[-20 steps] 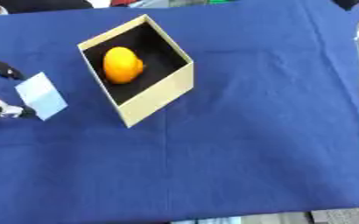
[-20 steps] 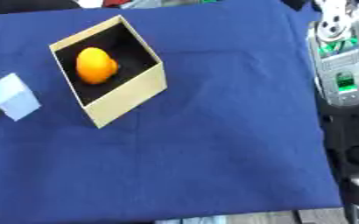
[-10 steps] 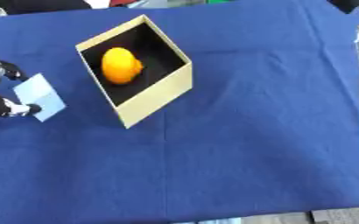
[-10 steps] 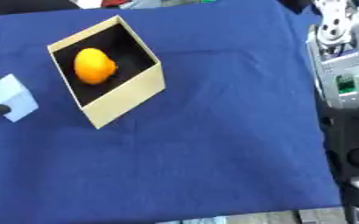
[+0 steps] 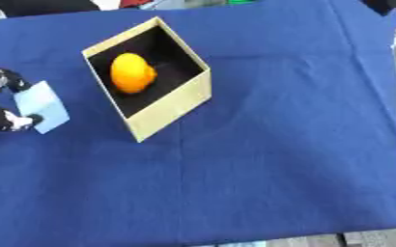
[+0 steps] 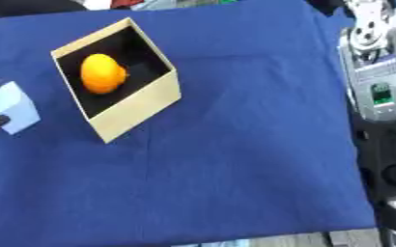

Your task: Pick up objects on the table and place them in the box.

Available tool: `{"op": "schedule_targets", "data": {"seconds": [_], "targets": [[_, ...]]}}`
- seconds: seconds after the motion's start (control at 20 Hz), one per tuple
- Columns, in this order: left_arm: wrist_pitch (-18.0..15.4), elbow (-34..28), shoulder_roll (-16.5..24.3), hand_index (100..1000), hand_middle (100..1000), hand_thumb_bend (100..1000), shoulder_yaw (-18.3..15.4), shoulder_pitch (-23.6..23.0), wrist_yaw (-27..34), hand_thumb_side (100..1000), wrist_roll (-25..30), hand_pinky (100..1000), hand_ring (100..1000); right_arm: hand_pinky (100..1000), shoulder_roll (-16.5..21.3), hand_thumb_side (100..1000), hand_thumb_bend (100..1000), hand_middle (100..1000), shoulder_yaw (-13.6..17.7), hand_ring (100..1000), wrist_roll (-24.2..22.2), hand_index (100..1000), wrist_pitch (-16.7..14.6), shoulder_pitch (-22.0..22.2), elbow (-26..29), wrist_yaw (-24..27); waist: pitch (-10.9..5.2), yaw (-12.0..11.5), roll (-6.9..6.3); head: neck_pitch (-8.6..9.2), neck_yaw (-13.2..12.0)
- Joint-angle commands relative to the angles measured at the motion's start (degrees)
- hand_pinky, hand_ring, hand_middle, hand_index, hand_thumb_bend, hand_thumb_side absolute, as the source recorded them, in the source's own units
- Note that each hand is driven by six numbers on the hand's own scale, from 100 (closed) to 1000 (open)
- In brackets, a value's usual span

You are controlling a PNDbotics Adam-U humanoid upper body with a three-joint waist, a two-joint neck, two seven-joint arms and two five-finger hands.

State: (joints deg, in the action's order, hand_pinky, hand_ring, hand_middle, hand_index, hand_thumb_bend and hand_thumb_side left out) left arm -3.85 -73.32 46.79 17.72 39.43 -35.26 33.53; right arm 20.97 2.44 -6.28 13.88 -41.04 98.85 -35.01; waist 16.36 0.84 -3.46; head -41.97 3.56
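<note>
A tan cardboard box [image 5: 175, 104] with a black inside stands at the upper left of the blue table. An orange fruit [image 5: 131, 72] lies inside it. Left of the box is a pale blue block [image 5: 42, 106], pinched between the fingers and thumb of my left hand [image 5: 2, 118] at the view's left edge. Whether the block touches the cloth I cannot tell. My right arm [image 6: 377, 82] runs down the right edge of the right eye view, silver and black. Its hand does not show.
The blue cloth [image 5: 261, 159] covers the whole table. Its near edge [image 5: 319, 236] runs along the bottom of the view. Dark shapes lie past the far edge at the top.
The left hand has shifted slightly right, around the pale blue block. The box and the orange fruit have stayed put.
</note>
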Motion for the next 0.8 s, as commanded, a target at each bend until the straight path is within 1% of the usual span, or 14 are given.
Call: {"op": "schedule_targets", "data": {"seconds": [0.05, 0.3, 0.55, 0.8], "targets": [[0.44, -1.05, 1.44, 667, 743, 180, -0.86, 0.63, 0.64, 494, -0.07, 872, 811, 916, 0.52, 721, 100, 835, 0.47, 1000, -0.09, 975, -0.12, -0.63, 1.53, 0.19, -1.16, 0.07, -0.04, 0.57, -0.28], [0.96, -2.1, 1.96, 608, 701, 100, -1.99, 0.11, 1.07, 422, -1.42, 826, 773, 918, 0.35, 723, 100, 835, 0.56, 1000, -0.33, 976, -0.16, -0.41, 1.72, 0.15, -1.23, 0.05, -0.1, 0.47, -0.36], [0.97, -3.44, 2.86, 566, 656, 100, -3.96, -0.17, 1.31, 340, -3.76, 784, 739, 918, 0.5, 722, 100, 835, 0.72, 1000, -0.5, 976, -0.16, -0.33, 1.86, -0.05, -1.24, -0.19, -0.27, 0.34, -0.35], [1.02, -3.93, 2.81, 548, 636, 100, -5.72, 1.41, 2.79, 310, -4.9, 763, 719, 918, 0.49, 721, 100, 836, 0.67, 1000, -0.63, 975, -0.19, -0.54, 1.87, -0.26, -1.15, -0.1, -0.27, 0.39, -0.87]]}}
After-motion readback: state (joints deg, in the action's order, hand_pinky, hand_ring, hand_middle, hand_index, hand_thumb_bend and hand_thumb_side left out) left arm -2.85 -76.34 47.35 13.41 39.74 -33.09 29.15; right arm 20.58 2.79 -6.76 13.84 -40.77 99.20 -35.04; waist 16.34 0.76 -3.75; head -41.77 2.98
